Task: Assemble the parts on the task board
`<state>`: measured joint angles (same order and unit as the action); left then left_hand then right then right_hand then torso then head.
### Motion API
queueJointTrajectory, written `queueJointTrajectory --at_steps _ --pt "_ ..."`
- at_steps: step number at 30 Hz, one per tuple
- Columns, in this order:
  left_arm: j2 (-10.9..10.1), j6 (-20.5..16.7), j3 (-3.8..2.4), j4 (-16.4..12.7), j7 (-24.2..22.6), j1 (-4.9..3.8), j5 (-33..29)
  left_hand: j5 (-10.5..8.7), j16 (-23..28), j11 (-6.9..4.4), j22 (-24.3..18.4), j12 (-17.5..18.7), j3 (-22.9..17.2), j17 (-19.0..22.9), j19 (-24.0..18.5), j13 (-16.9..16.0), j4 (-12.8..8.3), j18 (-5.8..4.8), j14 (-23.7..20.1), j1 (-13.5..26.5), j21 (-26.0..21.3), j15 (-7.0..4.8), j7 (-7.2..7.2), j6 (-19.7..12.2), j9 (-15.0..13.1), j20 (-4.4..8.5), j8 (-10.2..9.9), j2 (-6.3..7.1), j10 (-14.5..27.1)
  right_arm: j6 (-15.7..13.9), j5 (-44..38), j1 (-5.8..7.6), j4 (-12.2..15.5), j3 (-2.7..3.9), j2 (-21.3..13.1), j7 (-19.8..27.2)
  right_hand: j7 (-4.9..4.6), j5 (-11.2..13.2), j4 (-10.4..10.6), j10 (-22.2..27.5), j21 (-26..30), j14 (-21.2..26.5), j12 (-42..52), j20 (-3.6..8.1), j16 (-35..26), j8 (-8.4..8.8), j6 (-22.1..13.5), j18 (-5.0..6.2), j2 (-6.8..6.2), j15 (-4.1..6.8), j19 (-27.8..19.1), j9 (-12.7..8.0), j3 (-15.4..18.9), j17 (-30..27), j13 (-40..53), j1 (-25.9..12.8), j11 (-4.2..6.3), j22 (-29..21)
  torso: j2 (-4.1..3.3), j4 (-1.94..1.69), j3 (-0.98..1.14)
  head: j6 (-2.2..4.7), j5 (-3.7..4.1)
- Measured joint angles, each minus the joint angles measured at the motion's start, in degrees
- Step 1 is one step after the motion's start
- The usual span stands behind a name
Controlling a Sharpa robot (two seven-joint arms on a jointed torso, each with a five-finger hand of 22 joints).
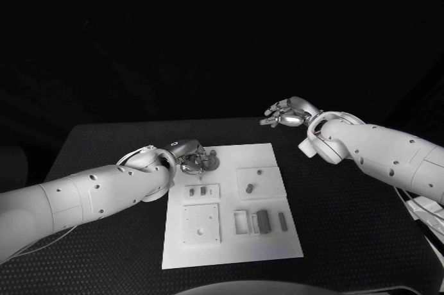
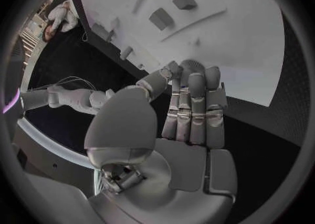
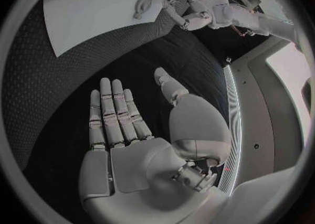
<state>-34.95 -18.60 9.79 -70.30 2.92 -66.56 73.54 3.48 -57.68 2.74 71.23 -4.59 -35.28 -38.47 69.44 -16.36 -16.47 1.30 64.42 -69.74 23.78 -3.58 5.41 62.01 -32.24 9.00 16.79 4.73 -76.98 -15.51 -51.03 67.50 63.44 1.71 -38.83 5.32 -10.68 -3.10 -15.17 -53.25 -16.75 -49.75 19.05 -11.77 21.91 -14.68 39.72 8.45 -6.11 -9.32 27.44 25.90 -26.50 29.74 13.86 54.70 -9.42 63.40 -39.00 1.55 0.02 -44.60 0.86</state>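
Note:
The white task board [image 1: 231, 244] lies in the middle of the black table. Grey parts sit in its recesses: two small blocks [image 1: 198, 192], one block [image 1: 249, 188] and longer bars [image 1: 265, 221]. My left hand [image 1: 196, 160] hovers over the board's far left corner. Its fingers [image 2: 195, 109] are closed on a round part [image 2: 191, 66]. The board [image 2: 236, 40] and two blocks [image 2: 161, 18] lie beyond them. My right hand [image 1: 289, 113] is raised beyond the board's far right corner, its fingers [image 3: 113, 114] flat, apart and empty.
Black table [image 1: 360, 231] surrounds the board on all sides. The right wrist view shows the board's corner [image 3: 85, 9] and my left hand [image 3: 187, 17] at it, holding the round part [image 3: 141, 6].

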Motion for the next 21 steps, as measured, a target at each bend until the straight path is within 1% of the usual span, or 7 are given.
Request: queueJointTrajectory --at_steps 2,5,9,14,21 --pt "-0.8 0.6 -0.13 -0.6 0.0 -0.3 -0.7 0.0 0.0 0.0 0.0 0.0 0.0 0.0 0.0 0.0 0.0 0.0 0.0 0.0 0.0 0.0 0.0 0.0 0.0 0.0 0.0 0.0 0.0 0.0 0.0 0.0 0.0 0.0 0.0 0.0 0.0 0.0 0.0 0.0 0.0 0.0 0.0 0.0 0.0 0.0 0.0 0.0 0.0 0.0 0.0 -0.1 0.0 0.0 0.0 0.0 0.0 0.0 0.0 0.01 0.0 0.01 -0.05" --pt "-1.8 1.8 -0.17 -1.1 0.2 -0.69 -1.4 -0.01 0.0 -0.1 0.1 0.1 0.0 -0.1 0.0 0.0 0.0 0.0 0.0 0.0 0.0 0.01 -0.01 0.0 0.0 -0.01 0.0 0.01 -0.1 0.0 0.0 0.0 0.0 0.0 -0.1 0.0 0.0 0.0 0.0 0.0 0.0 0.0 0.0 0.0 0.0 0.0 0.0 0.0 0.0 0.0 0.0 -0.1 0.0 0.1 0.0 0.0 0.0 0.0 0.0 0.01 0.0 0.02 -0.09" --pt "-2.4 3.8 -0.16 -1.2 0.5 -0.74 -1.8 -0.02 0.0 -0.19 0.1 0.2 -0.1 -0.1 0.0 0.0 -0.2 0.0 0.0 0.0 0.0 0.01 -0.01 0.0 0.0 -0.01 -0.2 0.01 -0.2 0.0 0.0 0.0 0.1 0.0 -0.1 0.0 0.0 0.0 0.0 0.0 0.0 0.0 0.0 0.0 -0.2 0.0 0.0 0.01 0.0 0.0 0.0 0.0 0.0 0.1 -0.1 0.0 0.0 0.1 0.0 0.01 0.0 -0.04 -0.15" --pt "-2.8 5.9 -0.09 -1.3 0.9 -0.71 -2.0 0.05 0.0 -0.19 0.2 0.3 -0.1 -0.1 0.0 0.0 -0.2 0.0 0.0 0.0 0.0 0.02 -0.02 0.0 0.0 -0.02 -0.2 0.02 -0.2 0.0 0.0 0.0 0.1 0.0 -0.2 0.0 0.0 0.0 0.0 0.0 0.0 0.0 0.0 0.0 -0.2 0.0 0.0 0.0 0.0 0.0 0.0 0.0 0.0 0.1 -0.1 0.0 0.0 0.0 -0.01 0.01 -0.01 -0.17 -0.21" --pt "-2.6 7.6 -0.05 -1.1 1.2 -0.7 -2.1 0.06 0.0 -0.19 0.2 0.3 -0.1 -0.2 0.1 0.1 -0.2 0.01 0.0 0.0 0.0 0.03 0.12 0.1 0.0 -0.1 -0.2 0.04 -0.2 0.0 0.0 0.0 0.1 0.0 -0.1 0.0 0.0 0.0 0.0 0.0 0.0 0.0 0.0 0.0 -0.2 0.0 0.0 0.0 0.0 0.0 0.0 0.0 0.0 0.1 -0.1 0.0 0.0 0.1 -0.01 0.05 -0.07 -0.23 -0.32"
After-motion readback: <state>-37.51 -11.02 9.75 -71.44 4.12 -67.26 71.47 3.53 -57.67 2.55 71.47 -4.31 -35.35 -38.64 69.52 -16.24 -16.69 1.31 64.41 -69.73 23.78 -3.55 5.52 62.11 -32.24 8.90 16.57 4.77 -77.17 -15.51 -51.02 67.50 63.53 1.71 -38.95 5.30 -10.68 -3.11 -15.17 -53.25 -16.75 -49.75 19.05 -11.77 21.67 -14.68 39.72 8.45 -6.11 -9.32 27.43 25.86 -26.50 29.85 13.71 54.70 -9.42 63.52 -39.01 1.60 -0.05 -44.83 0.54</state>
